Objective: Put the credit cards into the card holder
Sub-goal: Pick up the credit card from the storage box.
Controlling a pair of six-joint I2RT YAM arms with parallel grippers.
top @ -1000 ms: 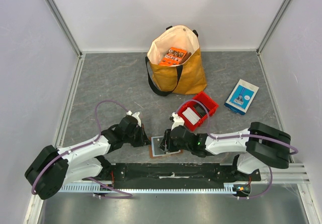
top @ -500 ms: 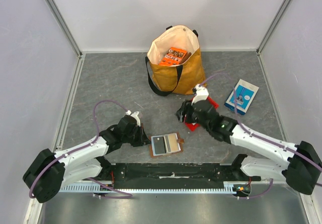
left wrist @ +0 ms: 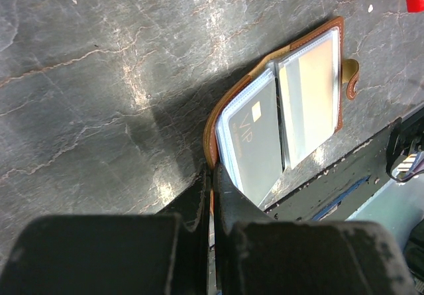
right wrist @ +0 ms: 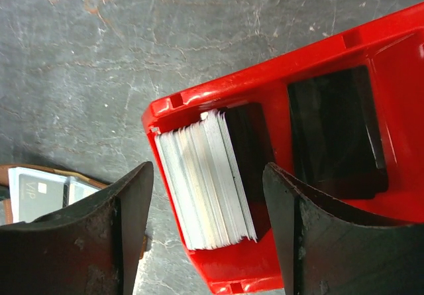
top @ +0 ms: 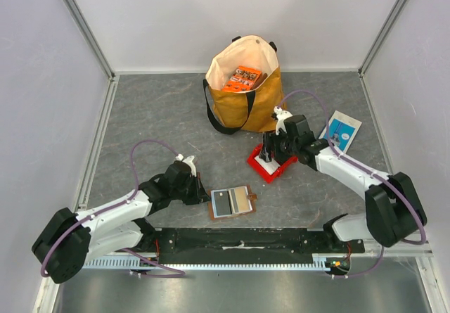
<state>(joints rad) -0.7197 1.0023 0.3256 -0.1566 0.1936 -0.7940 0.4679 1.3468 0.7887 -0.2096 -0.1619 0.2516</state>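
Left wrist view: we see our left claw (left wrist: 212, 176) pinched tight on an edge of the open card holder (left wrist: 291, 103), flat on the counter (left wrist: 99, 76). Rightward, our right claw (right wrist: 209, 176) gapes wide, empty, astride the credit cards (right wrist: 199, 189) stacked in the red bin (right wrist: 265, 83).

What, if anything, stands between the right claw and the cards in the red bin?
Nothing visible does. The right claw is open over the red bin, the credit cards standing on edge in line between its fingers, top edges uncovered. The bin's walls and something black flank them. The left claw pinches the card holder.
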